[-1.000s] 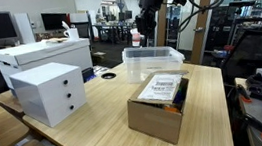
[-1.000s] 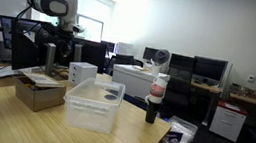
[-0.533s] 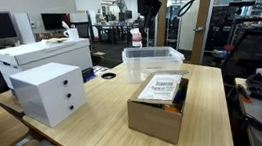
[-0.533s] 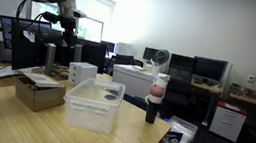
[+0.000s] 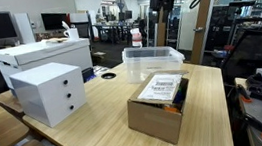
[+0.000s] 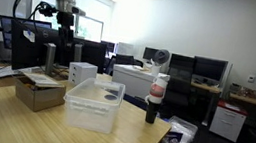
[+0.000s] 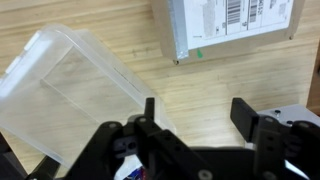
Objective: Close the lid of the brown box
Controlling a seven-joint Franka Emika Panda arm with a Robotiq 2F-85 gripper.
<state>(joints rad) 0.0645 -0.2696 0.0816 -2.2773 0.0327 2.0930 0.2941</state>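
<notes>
Judging from how things lie, the task can be taken as not yet done: the lid (image 5: 160, 87) is seen tilted and partly open, label upward, across the top of the brown box (image 5: 157, 118), which stands on the wooden table (image 5: 98, 132). A dark strip is shown along one long edge of the lid, and that is a gap still to be closed, with the box's contents showing in it. The gripper (image 7: 195, 104) is held high above the brown box and a little off to one side, touching nothing. In the wrist view its jaws are seen spread wide with nothing between them, and the labelled lid is shown well below. What is left is judged to be closing the lid. Beyond the brown box in an exterior view, a clear plastic bin (image 5: 152, 58) is set, near it but apart. A white drawer unit (image 5: 48, 93) is placed well to the box's side, with a larger white carton (image 5: 38, 54) behind that. Nothing is seen over the brown box that would block a descent.
</notes>
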